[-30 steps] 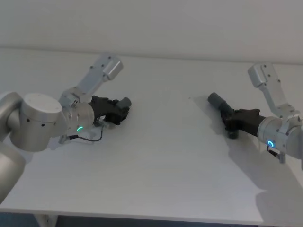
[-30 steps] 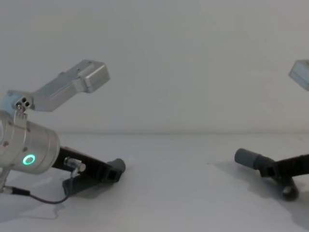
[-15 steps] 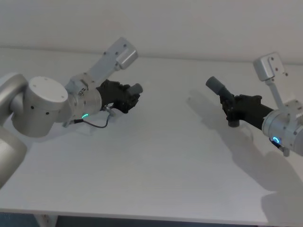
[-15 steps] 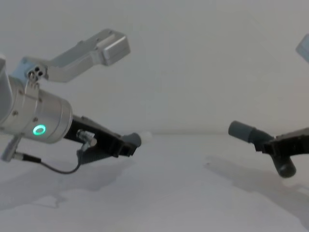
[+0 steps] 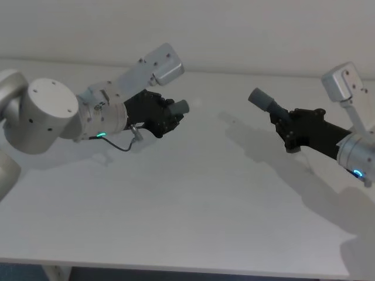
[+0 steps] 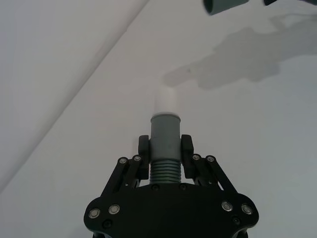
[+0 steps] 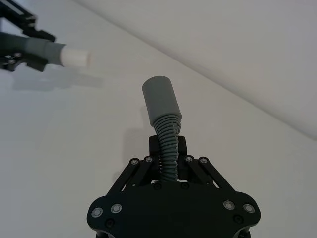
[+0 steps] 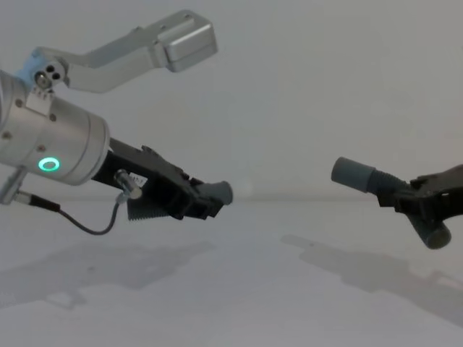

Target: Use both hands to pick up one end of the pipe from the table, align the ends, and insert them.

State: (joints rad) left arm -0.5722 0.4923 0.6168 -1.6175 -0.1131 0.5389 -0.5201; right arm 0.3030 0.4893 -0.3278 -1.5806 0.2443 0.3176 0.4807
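Observation:
My left gripper (image 5: 166, 119) is shut on the straight pipe piece (image 6: 165, 141) and holds it off the table (image 5: 193, 205). Its grey collar (image 8: 218, 192) and white tip (image 6: 167, 99) stick out past the fingers. My right gripper (image 5: 288, 130) is shut on the ribbed part of the curved pipe piece (image 7: 167, 134), also in the air. That piece's collar (image 5: 261, 100) points toward the left arm. The two ends face each other across a wide gap. The right wrist view shows the straight piece (image 7: 47, 49) far off.
The white table runs under both arms, with their shadows (image 5: 258, 152) on it. A pale wall (image 5: 234, 29) stands behind the table's back edge. A thin grey cable (image 8: 87, 220) hangs from the left wrist.
Both arms have risen from the table with their pipe pieces. They have moved inward, so the gap between the two ends is smaller.

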